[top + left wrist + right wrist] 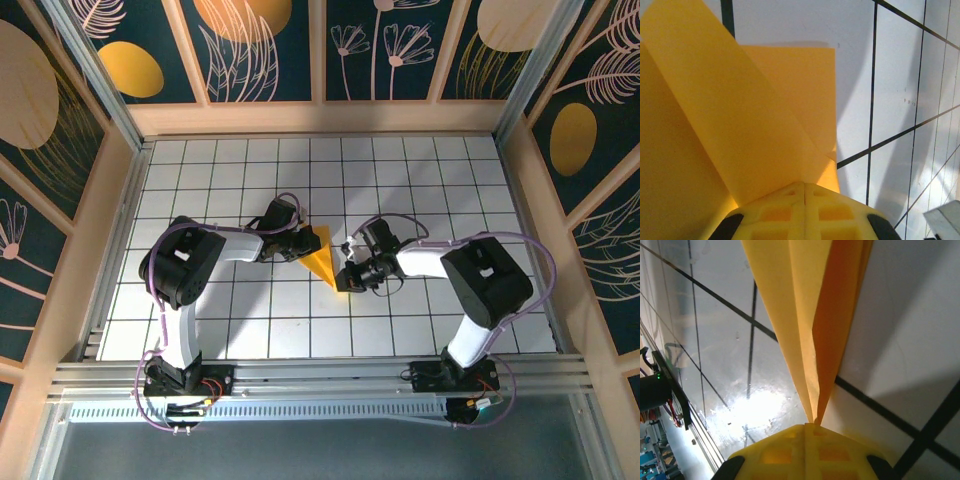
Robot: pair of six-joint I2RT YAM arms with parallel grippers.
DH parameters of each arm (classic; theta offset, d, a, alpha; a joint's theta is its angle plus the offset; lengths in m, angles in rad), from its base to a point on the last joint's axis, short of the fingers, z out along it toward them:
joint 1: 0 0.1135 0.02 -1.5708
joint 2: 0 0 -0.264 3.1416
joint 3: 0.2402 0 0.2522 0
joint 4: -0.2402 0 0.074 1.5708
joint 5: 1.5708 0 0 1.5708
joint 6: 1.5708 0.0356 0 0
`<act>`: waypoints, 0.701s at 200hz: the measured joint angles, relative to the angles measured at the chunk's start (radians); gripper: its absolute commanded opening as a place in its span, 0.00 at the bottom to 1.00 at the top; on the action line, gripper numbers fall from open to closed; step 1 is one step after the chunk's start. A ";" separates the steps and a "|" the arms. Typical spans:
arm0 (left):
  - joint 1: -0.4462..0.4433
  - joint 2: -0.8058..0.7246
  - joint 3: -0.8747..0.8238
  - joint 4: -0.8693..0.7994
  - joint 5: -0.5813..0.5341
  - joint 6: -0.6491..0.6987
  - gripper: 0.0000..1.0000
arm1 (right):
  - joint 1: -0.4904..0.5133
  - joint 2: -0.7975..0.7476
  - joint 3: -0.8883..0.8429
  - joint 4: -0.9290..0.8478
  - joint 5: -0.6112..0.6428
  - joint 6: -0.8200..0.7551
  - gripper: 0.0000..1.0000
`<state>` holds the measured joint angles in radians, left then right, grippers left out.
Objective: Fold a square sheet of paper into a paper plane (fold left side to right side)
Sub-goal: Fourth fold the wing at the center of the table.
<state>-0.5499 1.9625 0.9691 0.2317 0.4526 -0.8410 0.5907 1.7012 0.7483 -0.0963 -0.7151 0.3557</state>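
Observation:
The square sheet of paper is folded into a narrow, pointed yellow-orange paper plane (323, 258) that lies in the middle of the grid table between both arms. My left gripper (306, 244) is shut on its wide far end; in the left wrist view the layered paper (740, 110) fans out from the closed gripper (805, 185). My right gripper (344, 277) is shut on the pointed near tip. In the right wrist view the creased layers (810, 300) taper down into the closed gripper (812, 426).
The white grid table (450, 190) is boxed in by wooden walls (320, 118) at the back and both sides. An aluminium rail (320, 375) runs along the near edge by the arm bases. A dark arm base (652, 390) shows at the left of the right wrist view.

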 measured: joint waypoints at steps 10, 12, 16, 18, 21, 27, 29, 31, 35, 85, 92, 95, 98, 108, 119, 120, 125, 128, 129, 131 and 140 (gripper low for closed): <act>0.000 0.000 0.000 0.000 0.000 0.000 0.00 | 0.000 -0.012 0.015 -0.019 0.000 -0.002 0.00; 0.000 0.000 0.000 0.000 0.000 0.000 0.00 | 0.000 -0.013 0.018 -0.021 -0.001 -0.002 0.00; 0.000 0.000 0.000 0.000 0.000 0.000 0.00 | 0.000 -0.015 0.026 -0.024 -0.001 -0.002 0.00; 0.000 0.000 0.000 0.000 0.000 0.000 0.00 | 0.000 -0.016 0.032 -0.026 -0.001 -0.002 0.00; 0.000 0.000 0.000 0.000 0.000 0.000 0.00 | 0.000 -0.016 0.038 -0.026 -0.001 -0.002 0.00; 0.000 0.000 0.000 0.000 0.000 0.000 0.00 | -0.001 -0.016 0.051 -0.025 -0.001 -0.002 0.00; 0.000 0.000 0.000 0.000 0.000 0.000 0.00 | -0.002 -0.016 0.056 -0.024 -0.001 -0.002 0.00; 0.000 0.000 0.000 0.000 0.000 0.000 0.00 | -0.002 -0.016 0.061 -0.023 -0.001 -0.002 0.00; 0.000 0.000 0.000 0.000 0.000 0.000 0.00 | -0.002 -0.016 0.068 -0.021 -0.001 -0.001 0.00; 0.000 0.000 0.000 0.000 0.000 0.000 0.00 | -0.006 0.068 0.134 0.039 0.014 0.018 0.00; 0.000 0.000 0.000 0.000 0.000 0.000 0.00 | -0.006 0.083 0.137 0.044 0.018 0.018 0.00; 0.000 0.000 0.000 0.000 0.000 0.000 0.00 | -0.006 0.090 0.139 0.045 0.021 0.019 0.00; 0.000 0.000 0.000 0.000 0.000 0.000 0.00 | -0.006 0.098 0.140 0.046 0.022 0.019 0.00; 0.000 0.000 0.000 0.000 0.000 0.000 0.00 | -0.006 0.114 0.143 0.046 0.032 0.021 0.00; 0.000 0.000 0.001 -0.001 0.000 0.000 0.00 | -0.007 0.126 0.144 0.046 0.042 0.021 0.00; 0.000 0.000 0.001 -0.001 0.000 0.000 0.00 | -0.008 0.127 0.144 0.046 0.042 0.021 0.00; 0.000 0.000 0.001 -0.001 0.000 0.000 0.00 | -0.008 0.130 0.144 0.046 0.044 0.021 0.00; 0.000 0.000 0.001 -0.001 0.000 0.000 0.00 | -0.008 0.132 0.144 0.046 0.045 0.021 0.00; 0.000 0.000 0.001 -0.001 0.000 0.000 0.00 | -0.008 0.132 0.144 0.046 0.045 0.021 0.00; 0.000 0.000 0.001 -0.001 0.000 0.000 0.00 | -0.008 0.133 0.144 0.046 0.046 0.021 0.00; 0.000 0.000 0.002 -0.003 0.000 0.000 0.00 | -0.008 0.133 0.144 0.046 0.050 0.021 0.00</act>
<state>-0.5499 1.9625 0.9714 0.2287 0.4526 -0.8406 0.5831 1.8339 0.8921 -0.0502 -0.6655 0.3767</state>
